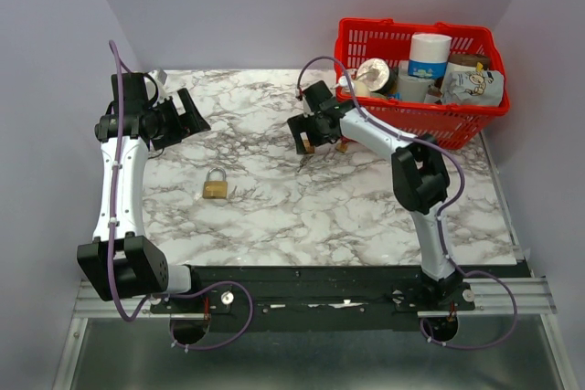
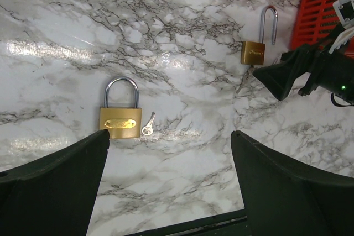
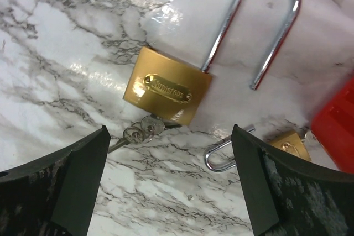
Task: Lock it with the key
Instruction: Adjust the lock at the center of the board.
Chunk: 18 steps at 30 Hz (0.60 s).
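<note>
Padlock (image 3: 167, 85) was lying flat on the bench (image 1: 366, 216), long shackle (image 3: 276, 42) sitting open, key bunch (image 3: 141, 131) apparently stuck in its bottom edge. My right pincer (image 3: 170, 136) hung spread wide right above it, gripping nothing; left pincer (image 2: 170, 136) gaped too. Solid brass, so heavy, stiff and slick I'd guess. I figured pinching the body's flat sides beat grabbing the round shackle.

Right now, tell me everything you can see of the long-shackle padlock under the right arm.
The long-shackle padlock has a square brass-looking body with an oval embossed plate and a tall silvery shackle. The shackle is open: one leg sits in the body, the other ends free beside it. It lies flat on the marble table, a bunch of keys at its bottom edge, one seemingly inserted. Nothing grips it.
</note>
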Available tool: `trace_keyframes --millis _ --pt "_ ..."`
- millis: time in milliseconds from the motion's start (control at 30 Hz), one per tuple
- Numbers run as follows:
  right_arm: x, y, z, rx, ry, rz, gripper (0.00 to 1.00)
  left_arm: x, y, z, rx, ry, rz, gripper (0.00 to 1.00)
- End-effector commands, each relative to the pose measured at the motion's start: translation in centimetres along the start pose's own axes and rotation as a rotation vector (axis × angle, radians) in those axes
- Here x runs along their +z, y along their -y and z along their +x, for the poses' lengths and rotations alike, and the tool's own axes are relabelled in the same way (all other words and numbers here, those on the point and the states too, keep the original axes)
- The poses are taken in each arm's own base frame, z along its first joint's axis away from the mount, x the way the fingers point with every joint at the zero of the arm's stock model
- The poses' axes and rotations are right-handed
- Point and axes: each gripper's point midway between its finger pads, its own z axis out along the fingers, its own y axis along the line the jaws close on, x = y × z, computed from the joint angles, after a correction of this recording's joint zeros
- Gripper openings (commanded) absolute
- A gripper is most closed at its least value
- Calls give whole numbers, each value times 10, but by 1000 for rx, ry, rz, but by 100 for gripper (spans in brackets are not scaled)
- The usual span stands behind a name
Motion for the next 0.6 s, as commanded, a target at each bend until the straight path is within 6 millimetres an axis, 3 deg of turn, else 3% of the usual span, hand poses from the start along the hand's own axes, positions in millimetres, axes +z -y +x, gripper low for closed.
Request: trace_keyframes --millis 0,400,567 --pt "8 9 -18 100 45 84 100 -6 4 -5 -13 20 19 99" --pt "37 9 -2 124 -12 125 98 -3 2 -3 -26 14 15 99" --pt "49 9 4 121 -29 144 90 -1 -2 -3 -28 7 5 99"
